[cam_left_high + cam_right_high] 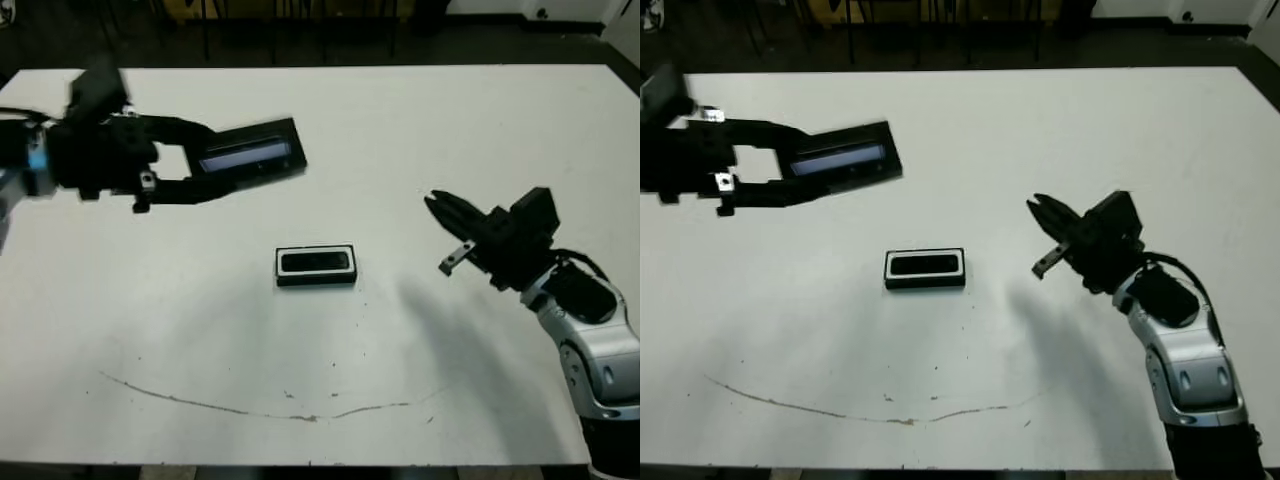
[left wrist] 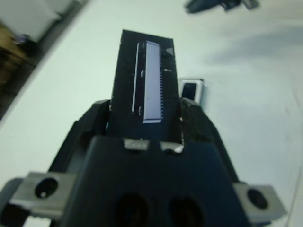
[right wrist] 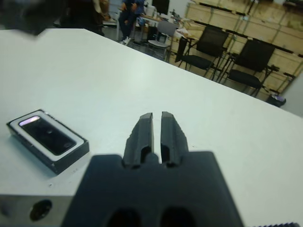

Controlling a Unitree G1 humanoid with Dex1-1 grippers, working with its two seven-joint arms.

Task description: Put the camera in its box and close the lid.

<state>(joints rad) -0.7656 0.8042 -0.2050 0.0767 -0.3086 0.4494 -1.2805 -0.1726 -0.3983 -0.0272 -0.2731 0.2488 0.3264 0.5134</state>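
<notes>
Your camera already lies in the box mid-table, so closing is the step in hand. Your left gripper clamps the lid near the far-left edge; carry it over the box and lower it squarely. Your right gripper is pinched empty, near the right edge.

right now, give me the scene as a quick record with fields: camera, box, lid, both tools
camera: black bar lying inside the box
box: white-lined tray near the table's middle, uncovered
lid: black slab with silvery strip, gripped at one end by the left tool, off to the robot's left of the box
left tool: fingers closed on the lid's sides
right tool: fingers together, holding nothing, to the right of the box and apart from it
table: white, a thin curved mark along its near part
task state: camera boxed, lid not yet on
</notes>
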